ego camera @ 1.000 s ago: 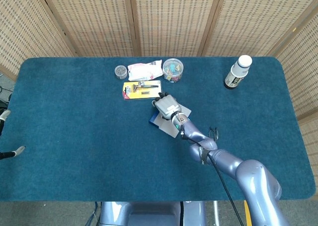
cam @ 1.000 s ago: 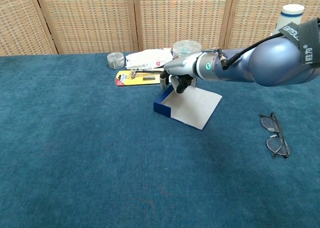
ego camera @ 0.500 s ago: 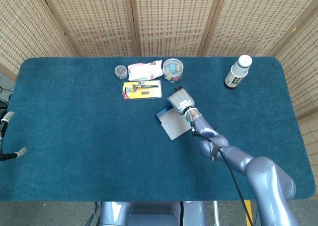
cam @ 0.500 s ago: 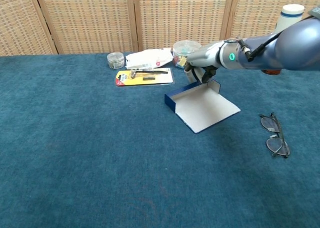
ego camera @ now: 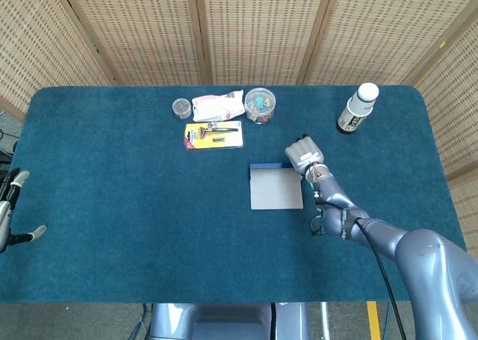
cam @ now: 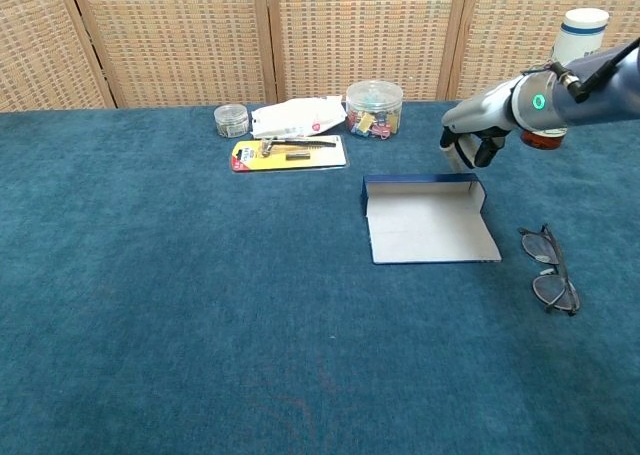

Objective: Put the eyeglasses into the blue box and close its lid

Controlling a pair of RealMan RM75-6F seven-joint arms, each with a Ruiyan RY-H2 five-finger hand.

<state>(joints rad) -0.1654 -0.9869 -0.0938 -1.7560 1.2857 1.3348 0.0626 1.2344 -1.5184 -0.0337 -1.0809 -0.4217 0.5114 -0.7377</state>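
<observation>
chest view shows the eyeglasses (cam: 549,271) whole, folded-open on the tabletop (cam: 200,305) just right of the blue box (cam: 428,220); in the head view they are mostly hidden behind the right arm, only a dark bit showing (ego camera: 317,224). head view alone shows the left hand (ego camera: 11,205) at the far left edge, fingers apart, holding nothing. right hand (cam: 470,143) hovers at the box's far right corner, fingers curled in; cannot tell whether it touches the box wall. versus 0.5 s ago: box has been turned and shifted right, now lying square to the tabletop edge, and the right hand has moved right with it. box is open, white lid panel flat toward the robot, nothing seen inside. at the back: a clear tub (cam: 374,108) with small coloured items, a small jar (cam: 231,120), a white packet (cam: 297,116), a yellow blister card (cam: 288,153), a white bottle (ego camera: 357,108).
</observation>
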